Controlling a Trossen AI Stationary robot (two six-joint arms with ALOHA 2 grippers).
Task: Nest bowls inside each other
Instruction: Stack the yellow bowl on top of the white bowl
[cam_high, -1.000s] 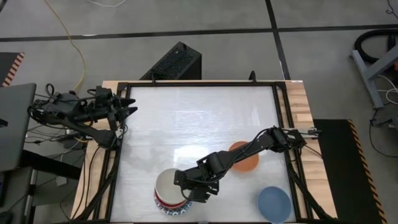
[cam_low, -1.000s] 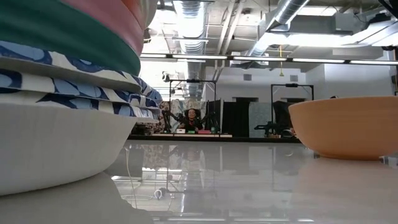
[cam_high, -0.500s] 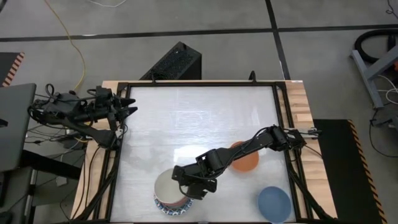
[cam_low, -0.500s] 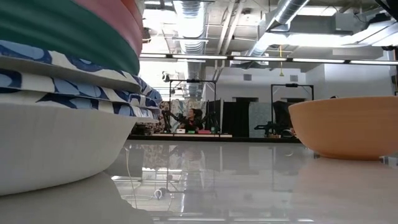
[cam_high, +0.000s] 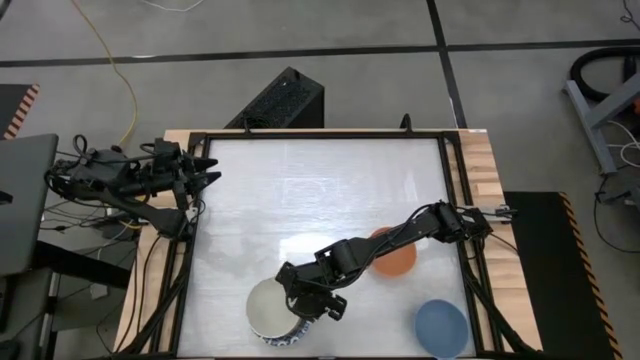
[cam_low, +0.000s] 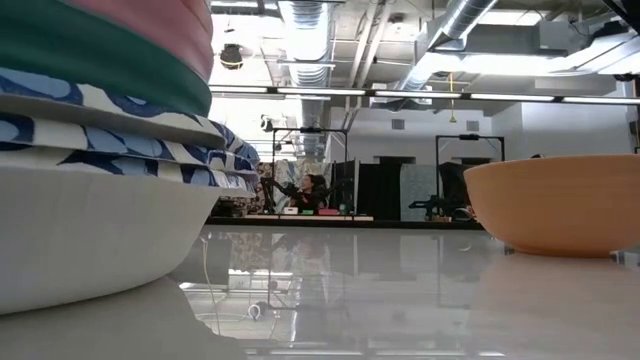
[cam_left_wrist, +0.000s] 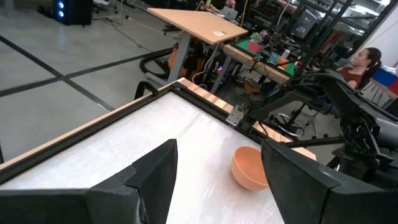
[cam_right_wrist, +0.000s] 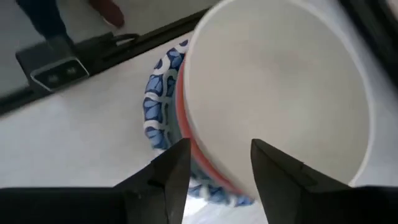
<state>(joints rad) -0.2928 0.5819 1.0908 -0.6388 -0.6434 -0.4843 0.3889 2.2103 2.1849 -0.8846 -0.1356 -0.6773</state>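
A cream bowl (cam_high: 268, 310) sits on top of a nested stack near the table's front edge. Under it show a red rim (cam_right_wrist: 184, 127), a pink bowl (cam_low: 150, 15), a green bowl (cam_low: 100, 60) and white bowls with blue-patterned rims (cam_low: 110, 125). My right gripper (cam_high: 306, 306) is open at the stack's right side, slanting down. One finger (cam_right_wrist: 283, 177) is over the cream bowl's inside, the other (cam_right_wrist: 165, 180) outside its rim. An orange bowl (cam_high: 393, 252) and a blue bowl (cam_high: 441, 327) rest on the table. My left gripper (cam_high: 208, 170) waits open at the far left. My right gripper stands with its open fingers on either side of the cream bowl's rim (cam_right_wrist: 211, 158), coming from the table's right and slanting down. I cannot tell whether either finger touches the rim. The bowl rests tilted on the stack.
The table's black frame (cam_high: 455, 200) runs round the white top. The orange bowl lies partly under my right arm (cam_high: 420, 228). Open white surface (cam_high: 300, 190) spreads across the far and left parts. A person sits beyond the table in the room (cam_left_wrist: 364, 62).
My right gripper has rolled at the wrist while staying over the stack. The cream bowl has shifted slightly toward the table's near left and sunk lower into the stack. In the low view the red rim at the stack's top no longer shows.
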